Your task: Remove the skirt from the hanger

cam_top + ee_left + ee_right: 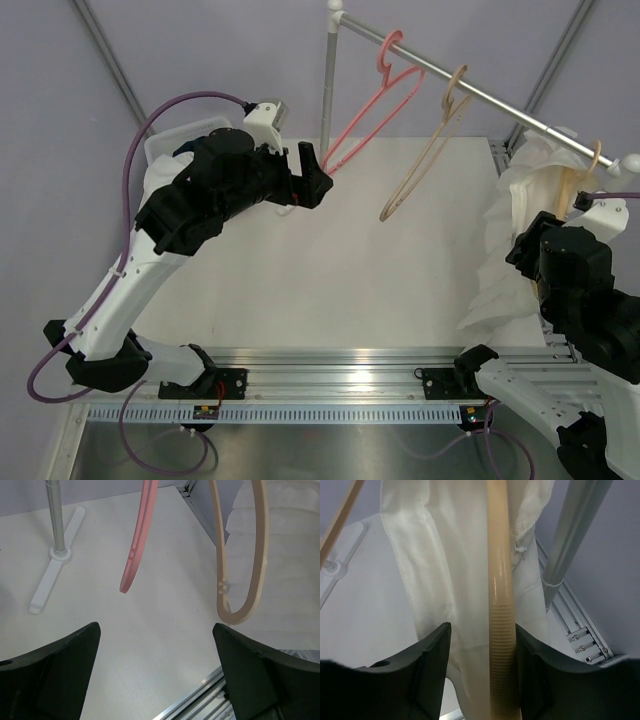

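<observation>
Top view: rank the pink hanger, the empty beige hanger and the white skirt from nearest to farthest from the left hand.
1. The pink hanger: its lower end is right at the left hand.
2. The empty beige hanger: further right, mid-scene.
3. The white skirt: far right.

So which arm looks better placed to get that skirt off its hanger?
Right arm: its jaws straddle the beige hanger carrying the white skirt; the left arm, jaws open, is over by the bare pink hanger.
</observation>
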`<state>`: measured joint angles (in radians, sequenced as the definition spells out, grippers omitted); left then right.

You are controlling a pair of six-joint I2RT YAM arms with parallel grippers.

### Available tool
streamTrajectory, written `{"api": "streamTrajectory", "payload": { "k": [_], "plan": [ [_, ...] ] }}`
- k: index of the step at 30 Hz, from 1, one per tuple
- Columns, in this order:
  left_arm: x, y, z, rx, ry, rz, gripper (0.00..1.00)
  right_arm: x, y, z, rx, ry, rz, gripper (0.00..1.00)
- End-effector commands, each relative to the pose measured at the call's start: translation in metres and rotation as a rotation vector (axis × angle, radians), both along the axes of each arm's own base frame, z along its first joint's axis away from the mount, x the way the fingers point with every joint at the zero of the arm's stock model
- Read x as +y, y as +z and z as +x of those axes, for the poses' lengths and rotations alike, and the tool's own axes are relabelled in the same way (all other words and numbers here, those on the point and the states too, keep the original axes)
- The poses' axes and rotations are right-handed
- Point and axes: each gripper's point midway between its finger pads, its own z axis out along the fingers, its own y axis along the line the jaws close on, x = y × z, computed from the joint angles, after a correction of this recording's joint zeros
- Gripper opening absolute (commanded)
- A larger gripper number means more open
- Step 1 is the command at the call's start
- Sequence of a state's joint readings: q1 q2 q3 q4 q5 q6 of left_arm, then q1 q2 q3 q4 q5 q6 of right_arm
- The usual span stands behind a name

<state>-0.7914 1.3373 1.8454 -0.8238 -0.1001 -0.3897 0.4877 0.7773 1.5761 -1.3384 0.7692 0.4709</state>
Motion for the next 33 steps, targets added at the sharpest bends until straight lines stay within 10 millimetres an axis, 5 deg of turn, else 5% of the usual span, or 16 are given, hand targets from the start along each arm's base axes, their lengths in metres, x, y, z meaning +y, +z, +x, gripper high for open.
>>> {"api": "streamTrajectory", "payload": {
  "k": [1,13,26,33],
  "plan": [
    [0.003,0.014,-0.007,-0.012,-0.010,-0.037,0.99,-0.001,0.014,0.013,-0.039,0.000,-0.058,0.57],
    [0.007,0.013,-0.010,-0.007,-0.001,-0.041,0.99,0.025,0.034,0.035,-0.102,0.098,-0.001,0.00],
    [-0.004,0.016,-0.010,-0.003,-0.052,-0.039,0.98,0.068,0.081,0.042,-0.305,0.288,0.195,0.00],
    [-0.031,0.018,-0.026,0.007,-0.233,-0.052,0.94,0.080,0.097,0.049,-0.315,0.334,0.206,0.00]
  ]
}}
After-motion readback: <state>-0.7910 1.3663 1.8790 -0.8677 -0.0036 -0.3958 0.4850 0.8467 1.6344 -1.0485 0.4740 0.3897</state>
